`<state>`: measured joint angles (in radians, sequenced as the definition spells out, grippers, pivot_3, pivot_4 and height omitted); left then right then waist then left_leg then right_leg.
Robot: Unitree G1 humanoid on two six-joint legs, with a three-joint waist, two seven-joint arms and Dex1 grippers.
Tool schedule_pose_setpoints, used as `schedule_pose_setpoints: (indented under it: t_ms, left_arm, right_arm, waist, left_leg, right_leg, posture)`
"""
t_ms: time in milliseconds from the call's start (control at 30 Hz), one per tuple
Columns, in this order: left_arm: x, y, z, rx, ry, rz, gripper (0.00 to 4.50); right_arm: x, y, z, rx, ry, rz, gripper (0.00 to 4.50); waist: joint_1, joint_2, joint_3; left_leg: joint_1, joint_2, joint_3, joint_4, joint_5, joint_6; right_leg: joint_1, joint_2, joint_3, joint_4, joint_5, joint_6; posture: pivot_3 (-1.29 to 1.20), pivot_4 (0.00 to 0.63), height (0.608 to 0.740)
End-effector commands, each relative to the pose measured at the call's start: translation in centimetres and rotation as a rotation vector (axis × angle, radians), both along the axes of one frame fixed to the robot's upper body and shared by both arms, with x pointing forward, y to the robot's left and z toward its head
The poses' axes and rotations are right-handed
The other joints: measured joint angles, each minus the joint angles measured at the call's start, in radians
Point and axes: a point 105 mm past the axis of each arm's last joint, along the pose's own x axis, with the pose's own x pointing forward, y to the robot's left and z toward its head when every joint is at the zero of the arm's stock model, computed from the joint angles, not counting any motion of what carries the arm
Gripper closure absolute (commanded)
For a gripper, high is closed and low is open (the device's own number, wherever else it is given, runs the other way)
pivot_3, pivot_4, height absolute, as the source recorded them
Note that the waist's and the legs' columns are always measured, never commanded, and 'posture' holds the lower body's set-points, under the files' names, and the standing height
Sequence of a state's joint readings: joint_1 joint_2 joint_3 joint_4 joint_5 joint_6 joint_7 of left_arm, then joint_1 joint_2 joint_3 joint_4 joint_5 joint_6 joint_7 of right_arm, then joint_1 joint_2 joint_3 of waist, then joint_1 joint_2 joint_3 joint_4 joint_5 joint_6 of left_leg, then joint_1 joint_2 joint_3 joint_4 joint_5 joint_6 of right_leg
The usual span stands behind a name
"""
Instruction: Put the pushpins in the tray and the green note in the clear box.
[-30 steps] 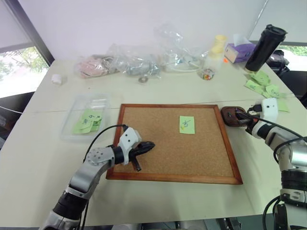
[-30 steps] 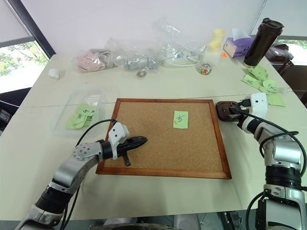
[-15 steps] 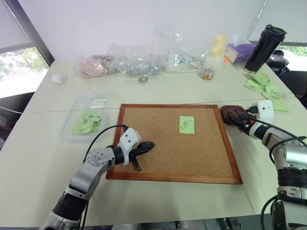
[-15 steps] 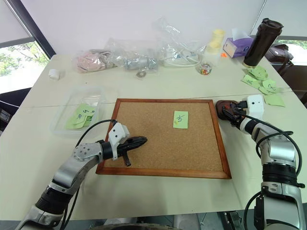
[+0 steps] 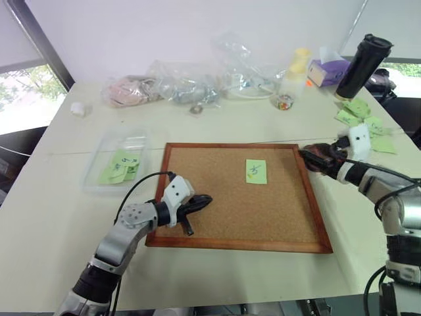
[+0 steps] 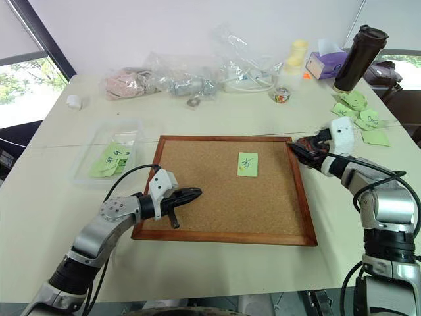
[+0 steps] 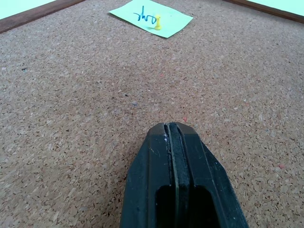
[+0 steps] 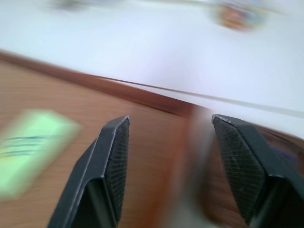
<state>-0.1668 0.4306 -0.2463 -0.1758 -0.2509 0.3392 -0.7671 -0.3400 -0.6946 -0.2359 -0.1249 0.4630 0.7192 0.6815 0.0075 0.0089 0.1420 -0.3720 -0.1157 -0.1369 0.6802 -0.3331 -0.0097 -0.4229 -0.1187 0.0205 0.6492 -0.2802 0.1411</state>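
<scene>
A: Starting nearest: the left tool [image 5: 200, 200] rests over the near-left part of the cork board [image 5: 217, 217], its two black fingers pressed together on nothing.

B: And the green note [image 5: 256, 170]?

A: Flat on the board, right of centre and toward its far edge, with a small yellow pushpin [image 7: 158, 23] standing in it. The left wrist view shows the pin upright on the paper.

B: So the pin has to come out first, I'd judge. How would it handle?

A: Tiny, hard, light, with a smooth plastic head that could slip. I'd pinch the narrow waist of the head and pull straight up. The note looks thin and floppy; with the pin gone it may need lifting by an edge or corner.

B: The right tool [image 6: 296, 149]?

A: Fingers apart and empty, hovering at the board's far right corner, pointing toward the note.

B: Containers?

A: The tray [image 5: 317, 158] sits on the counter [image 5: 59, 217] just right of the board, mostly hidden behind that tool; I cannot tell what is in it. The clear box [image 5: 99, 164], left of the board, holds a few green notes.
</scene>
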Motion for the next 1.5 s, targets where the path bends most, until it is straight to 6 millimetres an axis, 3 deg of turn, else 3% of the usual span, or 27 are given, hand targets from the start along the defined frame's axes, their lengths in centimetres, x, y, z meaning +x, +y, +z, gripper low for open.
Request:
schedule_pose_setpoints:
  t_ms: [33, 267, 500, 733, 833, 933, 967, 1167, 1500]
  left_arm:
    - [-0.4, 0.8, -2.4, 0.061, 0.089, 0.018, 4.5]
    - [-0.6, 0.8, -2.3, 0.063, 0.087, 0.021, 4.5]
    - [-0.7, 0.9, -2.3, 0.063, 0.087, 0.029, 4.5]
    - [-0.8, 1.0, -2.3, 0.059, 0.088, 0.034, 4.5]
    - [-0.8, 1.0, -2.3, 0.06, 0.088, 0.037, 4.5]
    - [-0.8, 1.1, -2.3, 0.061, 0.086, 0.037, 4.5]
    - [-0.8, 1.1, -2.3, 0.062, 0.086, 0.037, 4.5]
    - [-0.9, 1.1, -2.3, 0.066, 0.086, 0.035, 4.5]
    - [-1.0, 1.2, -2.6, 0.074, 0.097, 0.03, 4.5]
  right_arm:
    - [-1.4, 4.2, 0.0, -0.005, 0.01, 0.167, 1.7]
    - [-1.7, 8.3, -2.7, -0.029, 0.048, 0.267, 1.7]
    - [-0.9, 8.9, -4.9, -0.071, 0.065, 0.267, 1.7]
    - [-0.5, 8.9, -5.7, -0.067, 0.075, 0.254, 1.7]
    - [-0.3, 8.7, -6.1, -0.071, 0.08, 0.244, 2.57]
    - [-0.3, 8.8, -6.2, -0.071, 0.077, 0.246, 4.22]
    - [-0.4, 8.8, -6.2, -0.071, 0.076, 0.246, 4.46]
    - [-0.4, 8.8, -6.1, -0.086, 0.068, 0.247, 4.46]
    - [-1.1, 8.3, -2.6, -0.075, -0.015, 0.248, 4.46]
  waist:
    - [0.002, 0.0, 0.0]
    - [0.003, 0.0, 0.0]
    - [0.001, 0.0, 0.0]
    - [0.0, 0.0, 0.0]
    - [-0.002, 0.0, 0.0]
    - [-0.003, 0.0, 0.0]
    - [-0.003, 0.0, 0.0]
    - [-0.004, 0.0, 0.0]
    - [0.002, 0.0, 0.0]
  left_leg:
    - [0.0, 0.0, 0.0, 0.0, 0.0, 0.0]
    - [0.0, 0.0, 0.0, 0.0, 0.0, 0.0]
    - [0.0, 0.0, 0.0, 0.0, 0.0, 0.0]
    - [0.0, 0.0, 0.0, 0.0, 0.0, 0.0]
    - [0.0, 0.0, 0.0, 0.0, 0.0, 0.0]
    - [0.0, 0.0, 0.0, 0.0, 0.0, 0.0]
    - [0.0, 0.0, 0.0, 0.0, 0.0, 0.0]
    - [0.0, 0.0, 0.0, 0.0, 0.0, 0.0]
    - [-0.001, 0.0, 0.0, 0.0, 0.0, 0.0]
  right_leg:
    - [0.0, 0.0, 0.0, 0.0, 0.0, 0.0]
    - [0.0, 0.0, 0.0, 0.0, 0.0, 0.0]
    - [0.0, 0.0, 0.0, 0.0, 0.0, 0.0]
    - [-0.001, 0.0, 0.0, 0.0, 0.0, 0.0]
    - [0.0, 0.0, 0.0, 0.0, 0.0, 0.0]
    - [-0.001, 0.0, 0.0, 0.0, 0.0, 0.0]
    - [-0.001, 0.0, 0.0, 0.0, 0.0, 0.0]
    - [0.0, 0.0, 0.0, 0.0, 0.0, 0.0]
    - [-0.001, 0.0, 0.0, 0.0, 0.0, 0.0]
  posture:
    - [0.0, 0.15, 0.74]
    - [0.0, 0.15, 0.74]
    - [0.0, 0.15, 0.74]
    - [0.0, 0.15, 0.74]
    - [0.0, 0.15, 0.74]
    - [0.0, 0.15, 0.74]
    - [0.0, 0.15, 0.74]
    - [0.0, 0.15, 0.74]
    - [0.0, 0.15, 0.74]
